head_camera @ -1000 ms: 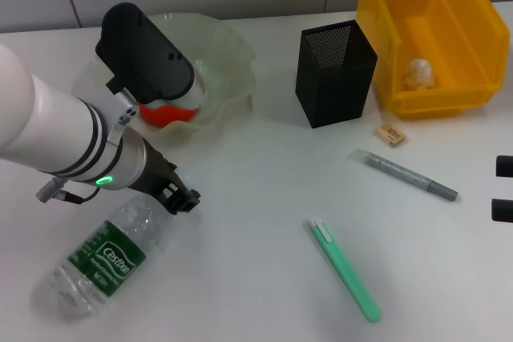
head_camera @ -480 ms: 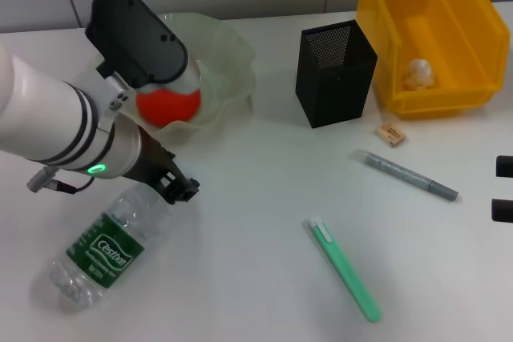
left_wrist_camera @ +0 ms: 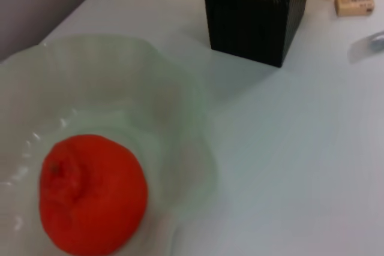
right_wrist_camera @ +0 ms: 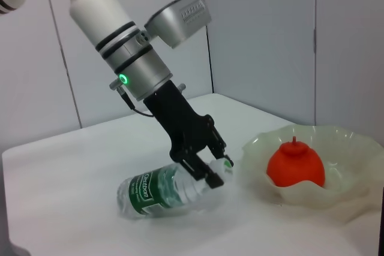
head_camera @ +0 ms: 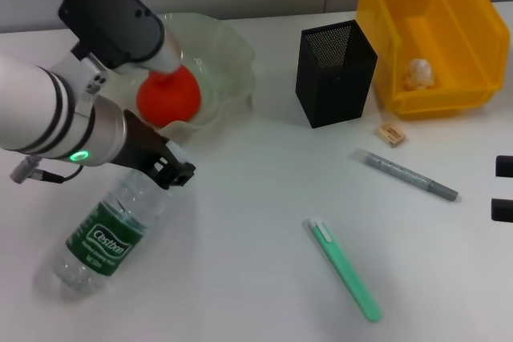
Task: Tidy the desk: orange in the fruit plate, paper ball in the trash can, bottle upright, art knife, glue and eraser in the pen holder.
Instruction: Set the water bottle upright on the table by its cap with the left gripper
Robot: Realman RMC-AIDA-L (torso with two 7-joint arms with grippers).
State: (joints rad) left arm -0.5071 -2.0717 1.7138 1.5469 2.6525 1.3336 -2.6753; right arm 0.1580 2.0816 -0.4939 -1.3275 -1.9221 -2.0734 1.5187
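Observation:
The bottle [head_camera: 100,242] lies on its side at the near left, with my left gripper [head_camera: 172,174] shut on its cap end, as the right wrist view also shows at the gripper [right_wrist_camera: 213,169] and bottle [right_wrist_camera: 162,190]. The orange [head_camera: 168,95] rests in the fruit plate [head_camera: 232,46]. The paper ball [head_camera: 418,74] sits inside the trash can [head_camera: 465,38]. The eraser [head_camera: 389,134] lies between the trash can and the pen holder [head_camera: 337,78]. A grey pen-shaped tool [head_camera: 410,175] and a mint-green one [head_camera: 345,268] lie on the table. My right gripper [head_camera: 503,188] stands open at the right edge.
The white table stretches bare between the bottle and the green tool. A wall stands close behind the fruit plate and the trash can.
My left arm has risen a little, uncovering the orange. The bottle's cap end has shifted with the gripper and the bottle has turned slightly.

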